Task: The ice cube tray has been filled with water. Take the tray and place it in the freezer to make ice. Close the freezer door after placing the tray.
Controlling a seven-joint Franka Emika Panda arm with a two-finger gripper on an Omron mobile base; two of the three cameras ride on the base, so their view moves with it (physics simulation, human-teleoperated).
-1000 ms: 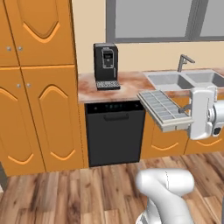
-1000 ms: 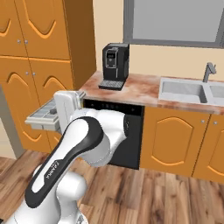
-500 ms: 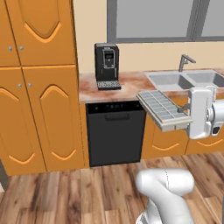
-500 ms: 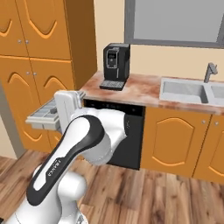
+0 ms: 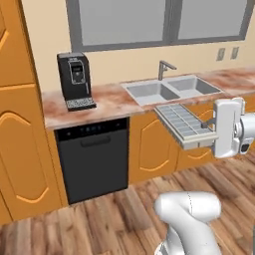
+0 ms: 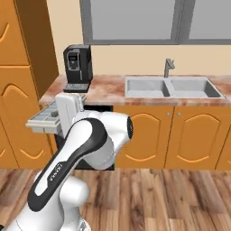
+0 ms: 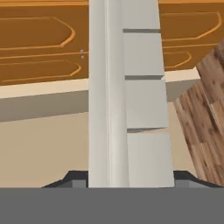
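Presently: ice cube tray [image 5: 184, 124], pale grey-white rigid grid of square cells, clamped by one long side in the closed gripper [image 5: 215, 133]; long axis runs crosswise to the way the jaws point, held level in mid-air above the wood-plank floor [image 5: 99, 221], just beside orange cabinet fronts [image 5: 152, 149]. Freezer location cannot be told.

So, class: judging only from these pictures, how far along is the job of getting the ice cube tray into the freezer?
Done: the ice cube tray is off the counter, carried roughly level in the air in front of the cabinets. In hand: the pincer is shut on the tray's long side, its edge running up the hand view. Left: reaching the freezer, setting the tray inside and closing the door.
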